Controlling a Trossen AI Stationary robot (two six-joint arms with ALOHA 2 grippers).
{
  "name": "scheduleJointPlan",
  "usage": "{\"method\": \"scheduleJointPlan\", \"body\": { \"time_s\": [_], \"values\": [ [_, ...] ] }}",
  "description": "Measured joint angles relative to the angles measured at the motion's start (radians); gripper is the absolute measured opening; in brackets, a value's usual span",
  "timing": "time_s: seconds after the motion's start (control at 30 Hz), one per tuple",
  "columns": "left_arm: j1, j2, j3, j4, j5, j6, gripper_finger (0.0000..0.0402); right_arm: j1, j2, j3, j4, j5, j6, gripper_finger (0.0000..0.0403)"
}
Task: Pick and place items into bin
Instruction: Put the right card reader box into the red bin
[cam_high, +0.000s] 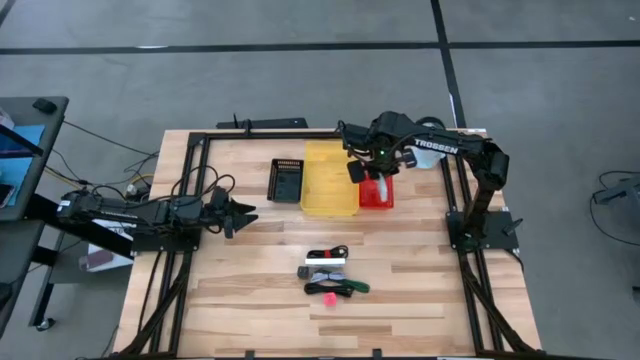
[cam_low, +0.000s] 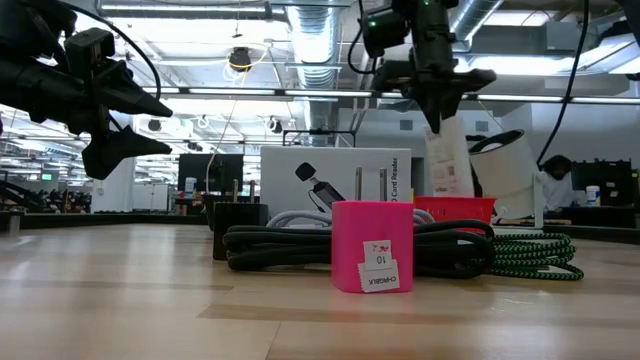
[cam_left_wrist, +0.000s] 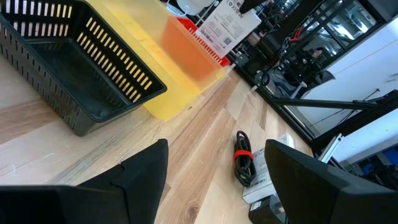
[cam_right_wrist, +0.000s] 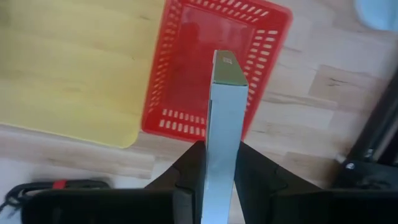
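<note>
Overhead and supporting views of a wooden table carrying three bins in a row: a black slotted basket, a yellow tray touching it on one side, and a red basket just beside the yellow tray on the other side.

The right gripper hangs directly above the red basket, its fingers closed flat against both faces of a thin white boxed item held on edge, the item's free end pointing down toward the basket's open mouth. In the low view the same white item hangs below the gripper, above the basket's rim; whether it touches the rim cannot be told from that angle.

The left gripper waits near the black basket, on the side away from the yellow tray, fingers spread wide and empty.

The remaining items lie grouped on the table, well apart from the yellow tray toward the near edge: a coiled black cable with a red tie, a white flat box, a second black cable with a green braided cable beside it, and a pink block touching that coil.
</note>
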Motion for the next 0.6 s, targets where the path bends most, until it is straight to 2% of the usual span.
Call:
{"method": "scheduleJointPlan", "body": {
  "time_s": [0.6],
  "values": [
    [0.0, 0.0, 0.0, 0.0, 0.0, 0.0, 0.0258, 0.0, 0.0, 0.0, 0.025, -0.006, -0.001, 0.0066]
  ]
}}
